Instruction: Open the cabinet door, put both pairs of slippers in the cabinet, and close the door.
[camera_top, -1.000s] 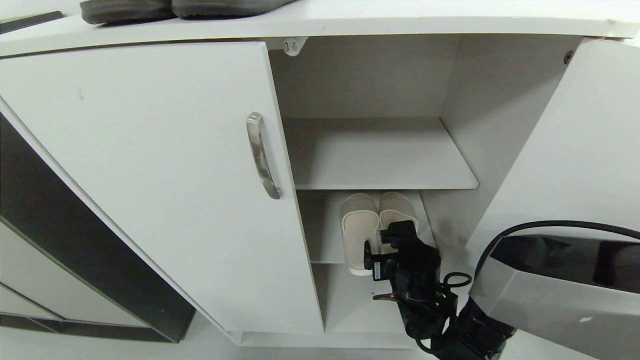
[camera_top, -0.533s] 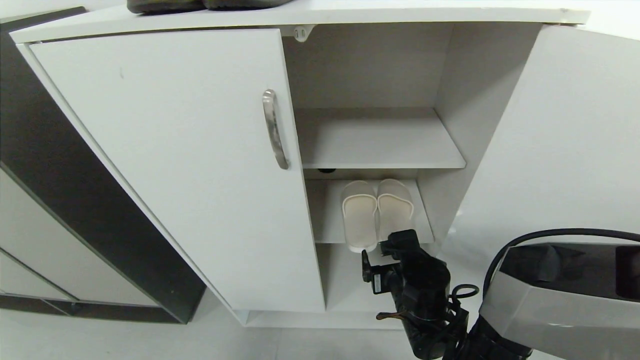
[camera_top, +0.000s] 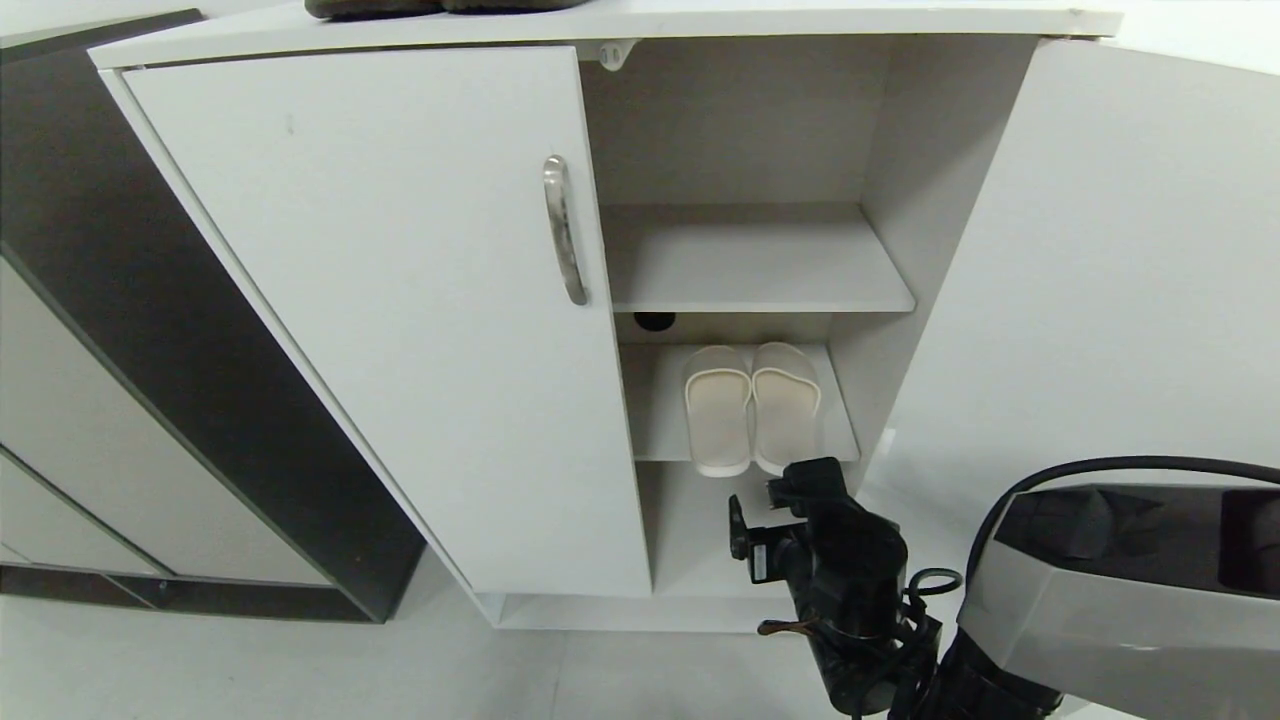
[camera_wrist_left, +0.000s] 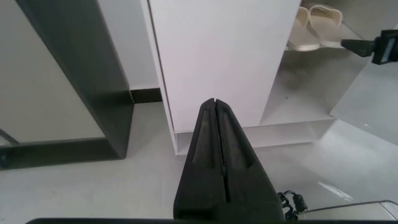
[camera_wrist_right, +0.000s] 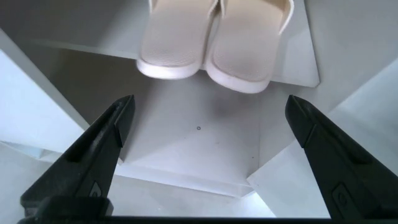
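The cabinet (camera_top: 930, 150) has its right door (camera_top: 1100, 280) swung wide and its left door (camera_top: 400, 300) shut, so the right bay is open to the front. The white slippers (camera_top: 750, 405) lie side by side on the middle shelf (camera_top: 655, 400), their ends overhanging its front edge. On the cabinet's top sits what looks like a dark pair (camera_top: 440, 6), cut by the frame. The right gripper (camera_wrist_right: 210, 106) is spread wide and empty before the bottom bay. The left gripper (camera_wrist_left: 214, 109), fingers pressed together on nothing, hangs over the floor (camera_wrist_left: 93, 186).
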